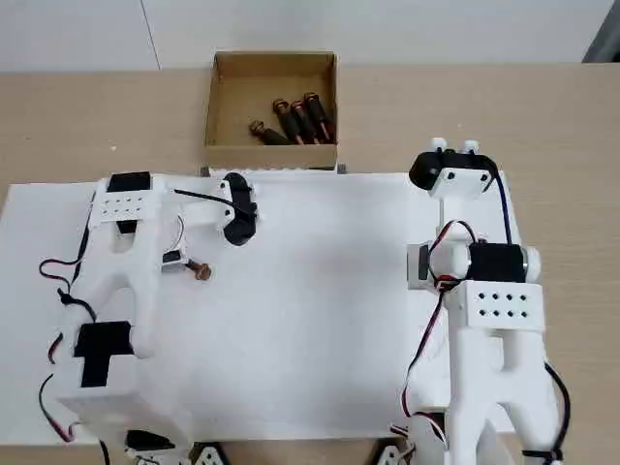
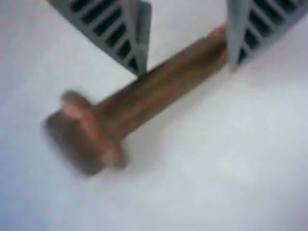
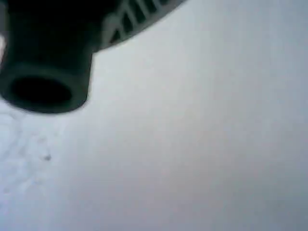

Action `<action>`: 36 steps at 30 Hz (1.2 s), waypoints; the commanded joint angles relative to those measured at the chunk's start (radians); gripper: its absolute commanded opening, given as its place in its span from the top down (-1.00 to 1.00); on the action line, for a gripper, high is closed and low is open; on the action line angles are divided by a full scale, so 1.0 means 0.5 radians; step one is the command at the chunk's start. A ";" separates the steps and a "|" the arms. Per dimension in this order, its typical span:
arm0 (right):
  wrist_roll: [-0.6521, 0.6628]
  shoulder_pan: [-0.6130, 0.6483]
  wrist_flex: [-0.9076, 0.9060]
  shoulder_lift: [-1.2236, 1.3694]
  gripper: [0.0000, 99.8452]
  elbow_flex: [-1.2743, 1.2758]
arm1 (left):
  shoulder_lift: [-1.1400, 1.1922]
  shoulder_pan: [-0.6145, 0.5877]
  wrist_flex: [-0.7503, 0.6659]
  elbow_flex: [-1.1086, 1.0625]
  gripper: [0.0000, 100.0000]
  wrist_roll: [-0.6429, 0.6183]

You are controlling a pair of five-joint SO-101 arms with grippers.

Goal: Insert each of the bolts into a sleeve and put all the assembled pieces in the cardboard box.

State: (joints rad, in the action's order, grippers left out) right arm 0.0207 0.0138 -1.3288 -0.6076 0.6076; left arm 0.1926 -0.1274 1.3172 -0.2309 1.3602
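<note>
A copper-coloured bolt [image 2: 139,98] lies on the white sheet, also seen as a small brown bolt [image 1: 200,271] at the left. My left gripper [image 2: 185,65] is open and straddles its shaft near the tip, with a grey fingertip [image 2: 137,53] against each side. My right gripper [image 3: 72,24] is shut on a black sleeve [image 3: 45,72], whose open end faces the camera, held just above the sheet. The right arm [image 1: 484,262] stands at the right side of the sheet. The cardboard box [image 1: 219,107] at the back holds several assembled pieces [image 1: 295,121].
A white sheet [image 1: 310,320] covers the table in front of the box; its middle, between the two arms, is bare. The left arm's base [image 1: 97,358] sits at the front left, with loose cables [image 1: 58,266] beside it.
</note>
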 commanded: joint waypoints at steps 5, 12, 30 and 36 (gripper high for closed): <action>-0.009 -0.008 0.023 -0.041 0.99 -0.015 | -0.021 0.132 0.083 0.057 0.79 0.623; -0.009 -0.008 0.023 -0.051 0.99 -0.015 | -0.009 0.163 0.138 0.054 0.79 0.623; 0.000 -0.008 0.020 -0.060 0.99 -0.015 | 0.175 0.172 0.144 0.066 0.99 0.617; -0.006 -0.002 0.020 -0.063 0.99 -0.031 | 0.172 0.166 0.414 0.272 0.99 0.608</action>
State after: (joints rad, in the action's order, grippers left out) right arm 0.0207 0.0138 -1.3288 -0.6076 0.6076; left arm 0.2816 -0.0491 1.4262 -0.1864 1.3571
